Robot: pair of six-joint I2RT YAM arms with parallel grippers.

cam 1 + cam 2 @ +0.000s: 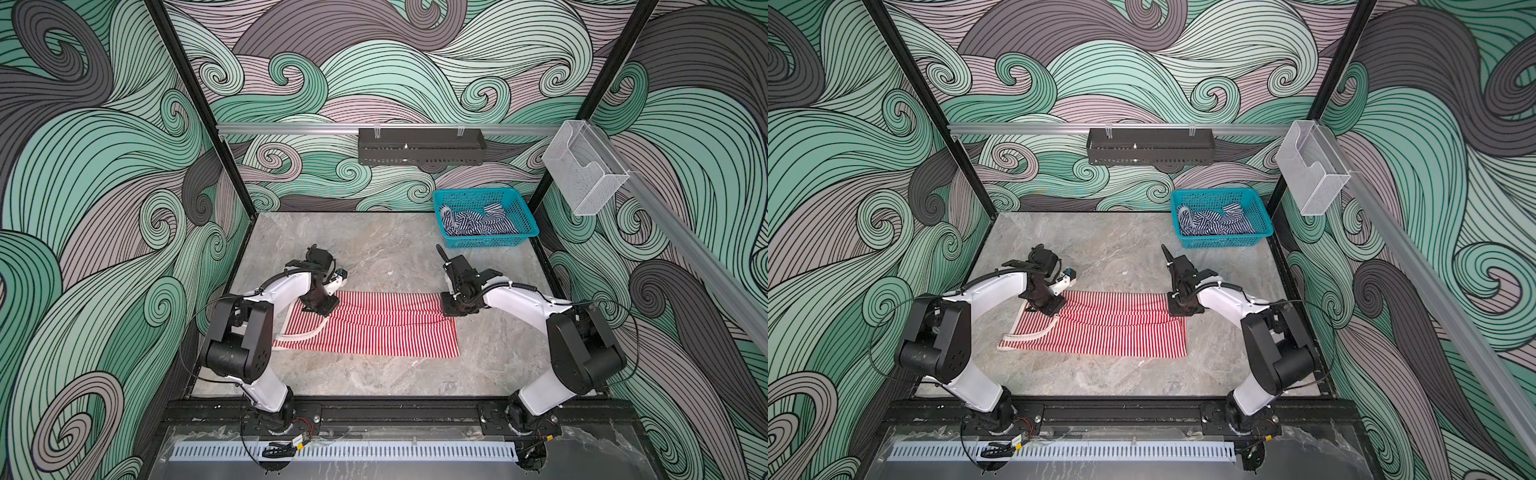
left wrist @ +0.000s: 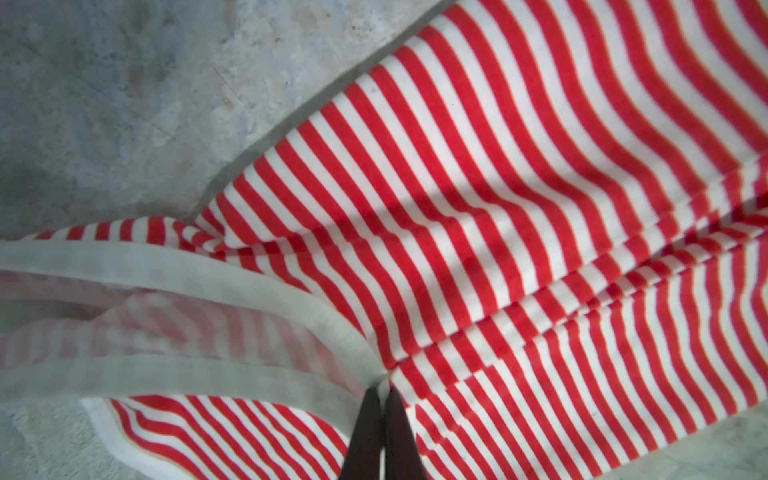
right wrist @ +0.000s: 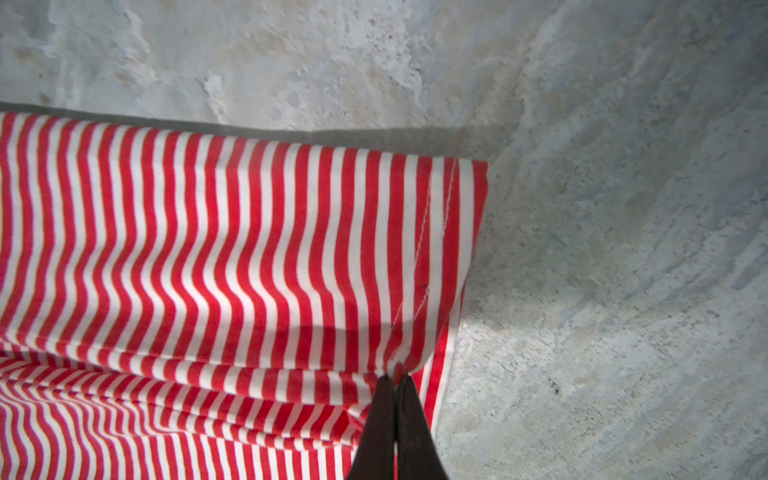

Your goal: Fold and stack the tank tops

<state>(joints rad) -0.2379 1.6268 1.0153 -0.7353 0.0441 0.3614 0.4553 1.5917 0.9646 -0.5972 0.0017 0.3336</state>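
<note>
The red-and-white tank top (image 1: 374, 328) lies well apart from the teal mesh basket (image 1: 486, 241) holding the navy-and-white tank top (image 1: 482, 224) — left hand (image 2: 383, 385) clenched on its trim, right hand (image 3: 397, 379) on its hem.

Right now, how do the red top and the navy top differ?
The red top lies spread on the table; the navy top sits crumpled in the basket. The left hand and right hand pinch the red top; nothing holds the navy top. Both are striped with white.
</note>
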